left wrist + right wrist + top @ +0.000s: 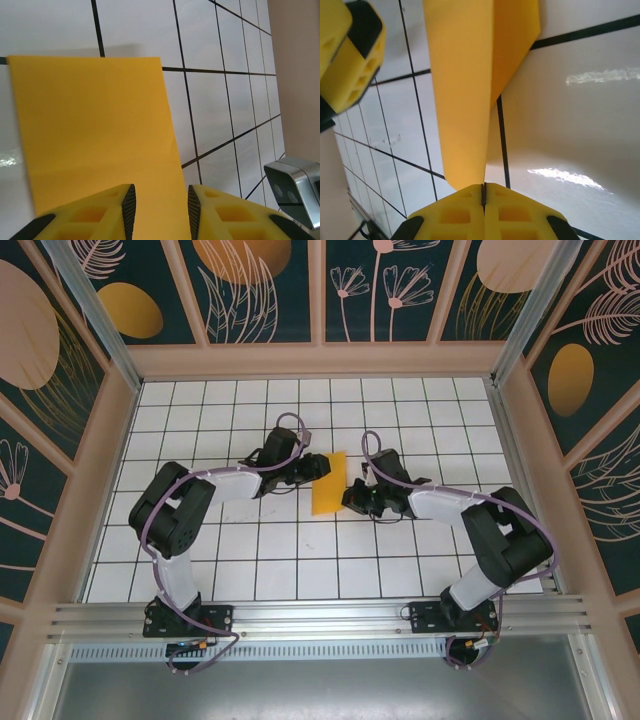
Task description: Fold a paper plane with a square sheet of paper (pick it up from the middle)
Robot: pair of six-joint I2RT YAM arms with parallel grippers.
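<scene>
Left gripper point(161, 200) has its jaws apart, one on each side of the near edge of the sheet of paper point(95, 135) (not pinching it, as far as I can see). The sheet, doubled over, is at the middle of the table point(250, 570). The right gripper point(484, 192) is clenched on its edge. I judge the centre crease is in hand; next, it needs pressing flat without slipping.

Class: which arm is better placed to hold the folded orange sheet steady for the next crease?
Right, probably. The right claw is shut on the sheet at its edge; the left claw stands open, with the paper in its gap, not pinched.
</scene>
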